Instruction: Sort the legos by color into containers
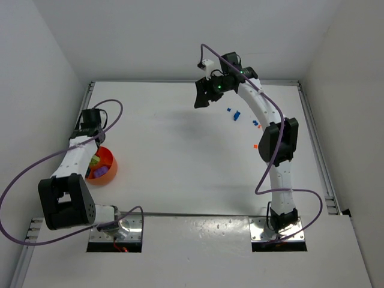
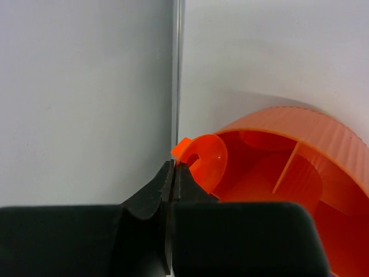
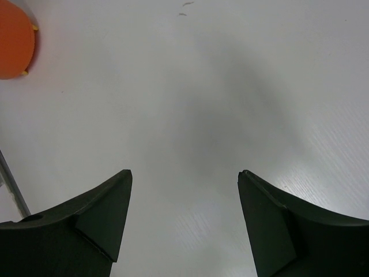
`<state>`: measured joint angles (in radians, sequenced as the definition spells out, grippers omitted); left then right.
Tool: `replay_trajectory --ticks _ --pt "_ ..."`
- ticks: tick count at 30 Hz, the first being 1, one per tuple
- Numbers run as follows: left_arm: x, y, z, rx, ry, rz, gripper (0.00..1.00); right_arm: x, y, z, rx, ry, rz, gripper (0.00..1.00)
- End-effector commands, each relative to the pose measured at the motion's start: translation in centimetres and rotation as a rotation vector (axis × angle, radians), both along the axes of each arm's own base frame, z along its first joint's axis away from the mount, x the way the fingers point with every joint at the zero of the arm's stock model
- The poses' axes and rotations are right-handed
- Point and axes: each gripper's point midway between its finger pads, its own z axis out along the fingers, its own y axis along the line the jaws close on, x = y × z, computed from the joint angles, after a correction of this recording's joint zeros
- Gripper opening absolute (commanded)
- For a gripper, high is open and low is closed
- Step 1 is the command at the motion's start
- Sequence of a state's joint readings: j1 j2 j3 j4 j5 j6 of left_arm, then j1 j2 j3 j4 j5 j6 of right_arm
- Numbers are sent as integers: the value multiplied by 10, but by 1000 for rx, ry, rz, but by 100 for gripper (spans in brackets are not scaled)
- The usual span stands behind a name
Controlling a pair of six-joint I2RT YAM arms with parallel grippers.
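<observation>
Left gripper (image 2: 172, 171): jaws together, tips at rim tab of bowl (image 2: 311, 130); grip on tab unclear. Bowl at counter (image 1: 174, 174) left edge, holds green, purple legos (image 1: 97, 167). Right gripper (image 3: 184, 176): jaws apart, above counter. Blue bricks (image 1: 236, 114), orange bit (image 1: 255, 146) beside right arm.

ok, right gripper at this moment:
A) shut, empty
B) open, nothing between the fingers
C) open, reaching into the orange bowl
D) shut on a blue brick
B. In the right wrist view the right gripper has its fingers spread wide apart with only bare table between them. In the top view the blue legos lie loose on the table beside that arm.
</observation>
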<state>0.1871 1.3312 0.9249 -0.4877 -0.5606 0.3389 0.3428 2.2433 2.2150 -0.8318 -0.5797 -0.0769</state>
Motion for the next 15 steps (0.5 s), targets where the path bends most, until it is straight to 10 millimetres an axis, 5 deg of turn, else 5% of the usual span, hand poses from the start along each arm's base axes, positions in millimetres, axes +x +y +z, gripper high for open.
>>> replay_trajectory --ticks 1,4,7,13,15 --pt "12 -2 9 -37 -41 -23 6 2 3 2 3 -20 5 74" --pt "14 -7 8 -60 -33 -50 18 2 0 -3 -14 -16 -7 74" --pt "17 -10 13 -75 -46 -76 42 2 -2 -8 -27 -9 -15 74" --pt "32 -12 46 -95 -134 -69 48 6 -15 -14 -53 7 -51 74" --pt "44 -17 75 -128 -215 -68 48 19 -35 -15 -63 15 -136 73"
